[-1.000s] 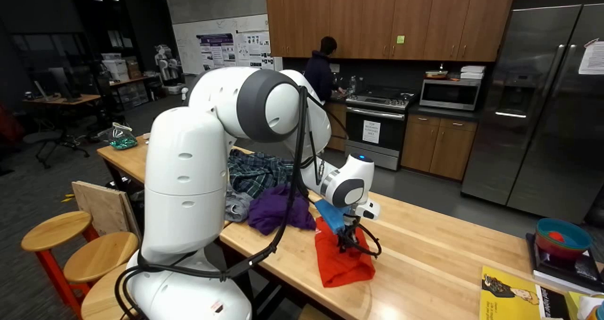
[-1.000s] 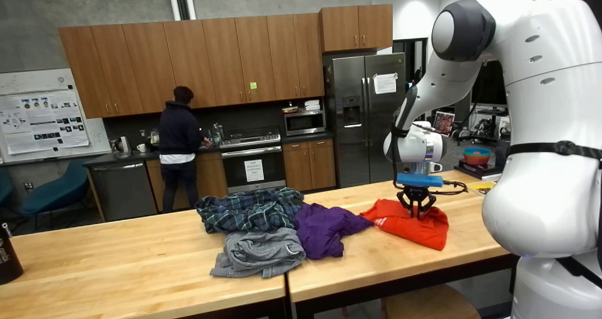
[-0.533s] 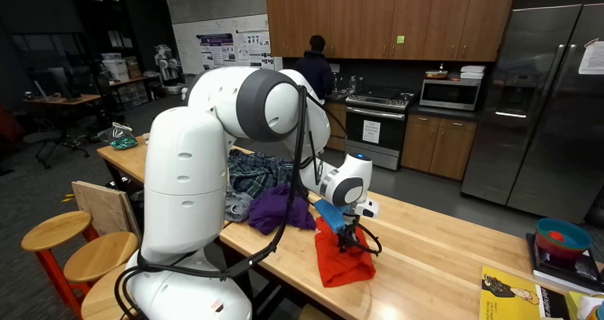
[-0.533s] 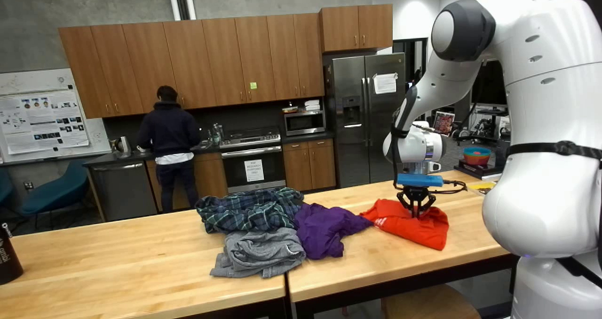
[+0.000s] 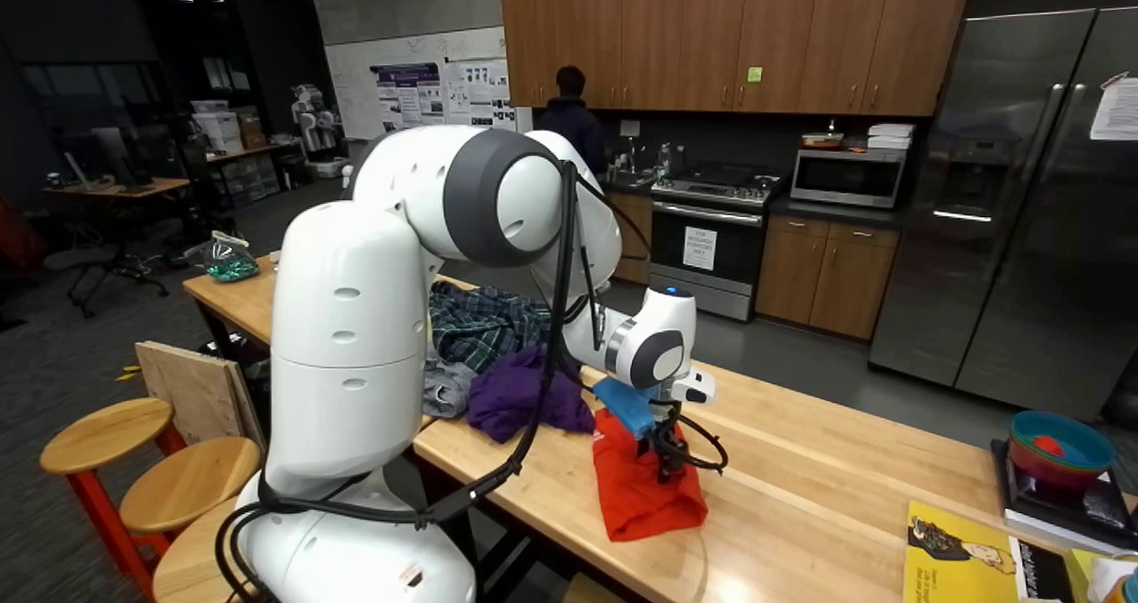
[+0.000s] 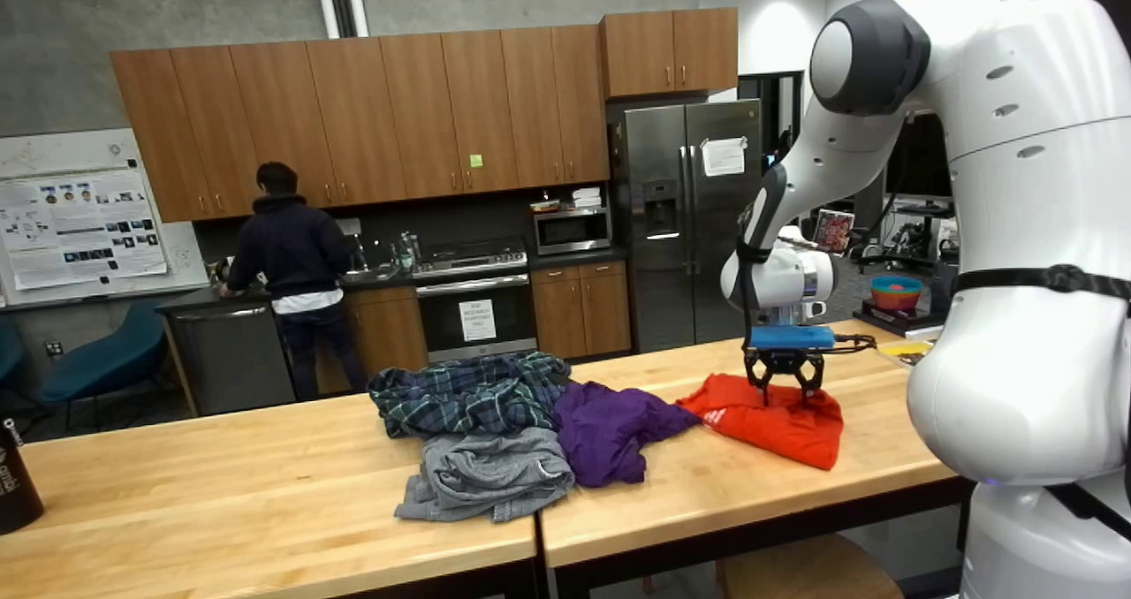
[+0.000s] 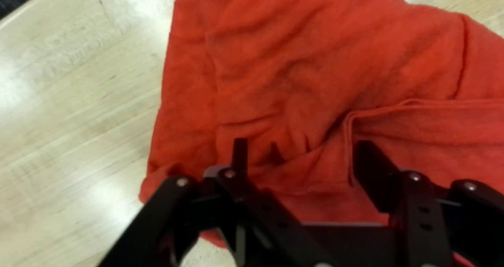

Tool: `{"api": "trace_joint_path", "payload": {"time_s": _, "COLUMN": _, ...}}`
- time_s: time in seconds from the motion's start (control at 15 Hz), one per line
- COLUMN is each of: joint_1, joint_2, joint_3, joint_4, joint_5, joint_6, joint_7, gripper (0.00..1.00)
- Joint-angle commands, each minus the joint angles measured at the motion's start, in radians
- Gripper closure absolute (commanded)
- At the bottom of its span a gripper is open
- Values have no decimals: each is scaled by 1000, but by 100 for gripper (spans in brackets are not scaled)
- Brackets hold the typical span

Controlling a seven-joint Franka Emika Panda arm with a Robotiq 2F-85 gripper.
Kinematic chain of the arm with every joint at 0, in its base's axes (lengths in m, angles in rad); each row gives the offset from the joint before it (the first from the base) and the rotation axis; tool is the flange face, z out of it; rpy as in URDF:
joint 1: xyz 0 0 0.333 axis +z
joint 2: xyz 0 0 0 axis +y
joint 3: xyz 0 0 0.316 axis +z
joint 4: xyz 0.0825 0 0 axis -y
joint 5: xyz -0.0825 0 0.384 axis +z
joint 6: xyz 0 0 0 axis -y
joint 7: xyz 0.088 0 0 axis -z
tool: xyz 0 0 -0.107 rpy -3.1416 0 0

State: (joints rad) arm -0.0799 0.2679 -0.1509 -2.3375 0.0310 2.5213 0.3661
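A red folded garment (image 6: 786,443) lies on the wooden table in both exterior views. Its creased cloth (image 7: 307,54) fills most of the wrist view. My gripper (image 6: 785,396) points down over it, jaws spread apart. In the wrist view the gripper (image 7: 301,143) shows its dark fingers (image 7: 239,156) well separated, with only loose red folds beneath and between them. Whether the tips touch the cloth, I cannot tell. Beside the red garment lies a purple one (image 6: 610,435), its edge close to the red. A grey garment (image 6: 499,475) and a plaid shirt (image 6: 468,393) are bunched beyond.
Stacked bowls (image 5: 1058,450) sit on a dark box at the table's end, near a yellow magazine (image 5: 960,554). A dark bottle (image 6: 13,480) stands at the opposite end. A person (image 6: 296,263) stands by the kitchen counter. Black cables loop beside the gripper.
The jaws, close together over the red garment half a second ago, have spread apart. The arm has barely shifted and the garments lie the same. The person has moved left along the counter.
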Motion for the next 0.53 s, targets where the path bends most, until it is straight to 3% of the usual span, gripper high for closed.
{"api": "trace_joint_path", "payload": {"time_s": 0.0, "joint_1": 26, "joint_2": -26, "joint_3": -28, "joint_4": -23, "joint_5": -66, "joint_6": 42, "joint_7": 34, "gripper": 2}}
{"api": "trace_joint_path", "payload": {"time_s": 0.07, "joint_1": 28, "joint_2": -24, "joint_3": -30, "joint_4": -23, "joint_5": -76, "joint_6": 51, "joint_7": 35, "gripper": 43}}
{"api": "trace_joint_path", "payload": {"time_s": 0.2, "joint_1": 31, "joint_2": -22, "joint_3": -33, "joint_4": -24, "joint_5": -87, "joint_6": 64, "joint_7": 36, "gripper": 40}}
{"api": "trace_joint_path", "payload": {"time_s": 0.47, "joint_1": 31, "joint_2": -21, "joint_3": -30, "joint_4": -25, "joint_5": -83, "joint_6": 73, "joint_7": 27, "gripper": 69}}
